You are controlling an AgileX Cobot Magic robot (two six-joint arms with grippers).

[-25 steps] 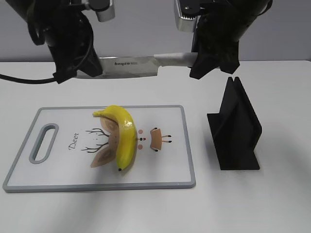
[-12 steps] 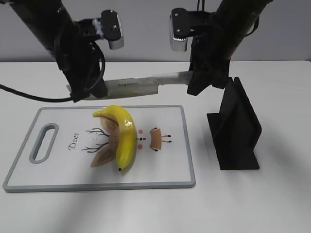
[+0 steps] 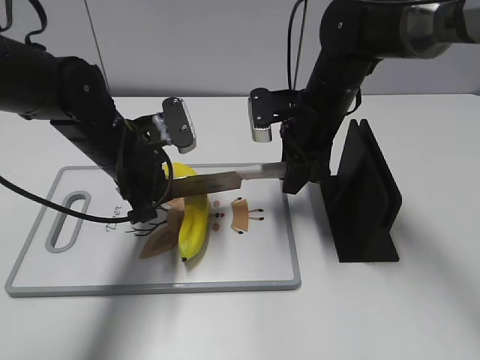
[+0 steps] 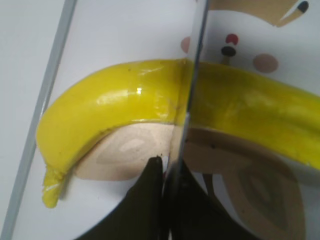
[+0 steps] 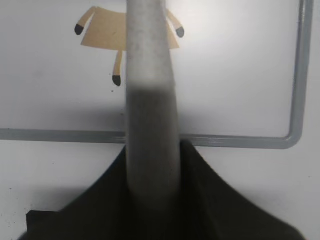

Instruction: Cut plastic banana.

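The yellow plastic banana (image 3: 193, 225) lies on the white cutting board (image 3: 150, 284), with its stem end toward the far side. A steel knife (image 3: 221, 180) lies flat-edged across the banana's upper half. My left gripper (image 3: 148, 204) is shut on the blade's tip end. My right gripper (image 3: 294, 177) is shut on the pale handle. In the left wrist view the blade (image 4: 196, 70) crosses the banana (image 4: 115, 97), just beyond my left gripper (image 4: 169, 167). In the right wrist view the handle (image 5: 150, 100) runs out of my right gripper (image 5: 152, 172).
A black knife stand (image 3: 367, 202) is on the table right of the board, close to my right arm. The board has a grey rim (image 5: 296, 75), a handle slot (image 3: 66, 221) at its left end and a printed deer picture (image 3: 241, 215).
Both arms have come down and toward the front with the knife, from above the board's far edge onto the banana. The banana has stayed in place.
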